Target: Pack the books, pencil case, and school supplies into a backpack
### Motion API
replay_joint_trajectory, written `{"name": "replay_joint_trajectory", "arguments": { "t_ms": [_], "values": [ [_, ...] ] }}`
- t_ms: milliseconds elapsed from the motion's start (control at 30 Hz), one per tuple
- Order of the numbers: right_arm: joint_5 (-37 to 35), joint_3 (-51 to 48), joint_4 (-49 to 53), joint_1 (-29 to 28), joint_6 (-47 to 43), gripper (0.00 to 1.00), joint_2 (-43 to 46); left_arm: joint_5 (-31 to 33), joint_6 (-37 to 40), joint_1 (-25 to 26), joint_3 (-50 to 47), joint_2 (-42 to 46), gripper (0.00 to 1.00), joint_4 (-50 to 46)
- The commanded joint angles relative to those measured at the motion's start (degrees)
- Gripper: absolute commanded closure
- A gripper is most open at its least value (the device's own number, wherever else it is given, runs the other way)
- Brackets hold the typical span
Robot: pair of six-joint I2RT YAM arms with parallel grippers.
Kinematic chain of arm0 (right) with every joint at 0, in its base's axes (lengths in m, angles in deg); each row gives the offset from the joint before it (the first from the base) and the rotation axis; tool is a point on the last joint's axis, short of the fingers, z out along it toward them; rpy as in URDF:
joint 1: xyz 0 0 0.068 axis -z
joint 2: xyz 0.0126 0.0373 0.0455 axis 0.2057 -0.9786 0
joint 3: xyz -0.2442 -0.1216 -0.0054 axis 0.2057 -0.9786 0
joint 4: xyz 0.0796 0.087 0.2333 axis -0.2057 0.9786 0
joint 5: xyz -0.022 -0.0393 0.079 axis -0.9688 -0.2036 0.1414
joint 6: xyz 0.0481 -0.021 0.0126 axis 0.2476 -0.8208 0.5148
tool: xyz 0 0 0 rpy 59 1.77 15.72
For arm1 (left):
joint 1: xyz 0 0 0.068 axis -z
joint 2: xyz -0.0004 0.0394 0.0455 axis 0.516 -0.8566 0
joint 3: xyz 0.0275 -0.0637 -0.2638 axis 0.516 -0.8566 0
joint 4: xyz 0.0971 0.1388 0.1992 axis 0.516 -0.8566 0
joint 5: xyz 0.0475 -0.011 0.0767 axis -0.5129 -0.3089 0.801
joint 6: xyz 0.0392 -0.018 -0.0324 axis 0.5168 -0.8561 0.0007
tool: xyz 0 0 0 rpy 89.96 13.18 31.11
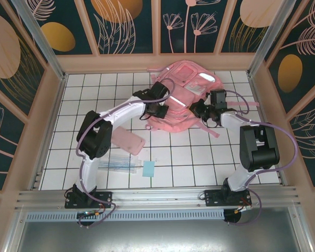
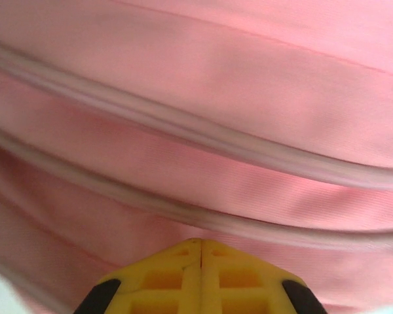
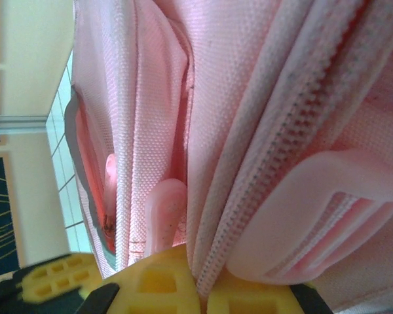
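- The pencil case (image 1: 127,140) lies flat on the surface (image 1: 94,89), well back from the left tool (image 2: 200,245), toward that arm's base. The clear packet (image 1: 117,164) and blue pad (image 1: 148,169) lie even closer to the base.
- The left tool has its yellow fingers pressed together, tips against the backpack (image 1: 191,79) just below two piped seams.
- The right tool (image 3: 200,280) is closed, seemingly pinching the backpack's zipper edge, with a pink buckle (image 3: 314,216) just beside it.
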Motion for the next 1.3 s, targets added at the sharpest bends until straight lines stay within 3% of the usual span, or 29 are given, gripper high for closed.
{"name": "replay_joint_trajectory", "arguments": {
  "t_ms": [0,67,100,133,167,267,433,667,967,1267],
  "values": [
    [4.6,-0.7,-7.6,0.8,4.2,1.0,1.8,-7.5,0.0,2.1,-3.7,5.8,0.75,9.5],
    [7.8,-0.6,-8.2,1.7,5.0,1.0,0.6,-8.4,-1.7,2.1,-6.6,7.3,0.56,14.1],
    [8.2,0.4,-5.9,2.0,3.4,0.89,-0.2,-7.3,-2.2,2.1,-7.3,7.5,0.52,15.0],
    [7.4,1.4,-2.1,2.1,1.1,0.75,-1.0,-5.0,-2.7,2.1,-7.7,7.4,0.51,15.1],
    [6.4,1.4,0.0,2.2,-0.5,0.67,-1.1,-2.5,-3.4,2.0,-7.3,6.9,0.49,14.3],
    [1.1,0.0,4.7,2.2,-3.8,0.57,1.5,2.4,-6.1,1.6,-7.4,6.3,0.48,13.3],
    [0.0,-2.2,6.8,2.1,-4.1,0.57,6.6,1.4,-12.5,0.4,-11.9,7.2,0.47,18.0],
    [1.7,-2.1,4.5,-0.8,-1.9,0.57,6.4,-2.3,-19.0,0.3,-19.0,7.9,0.47,26.0],
    [1.9,-7.2,-7.1,-0.7,1.0,0.53,1.2,-3.2,-19.3,0.3,-19.8,8.8,0.47,26.7],
    [1.7,-8.4,-12.4,-0.6,2.3,0.5,-0.8,-4.1,-19.6,0.3,-20.2,8.7,0.47,26.9]
  ]
}}
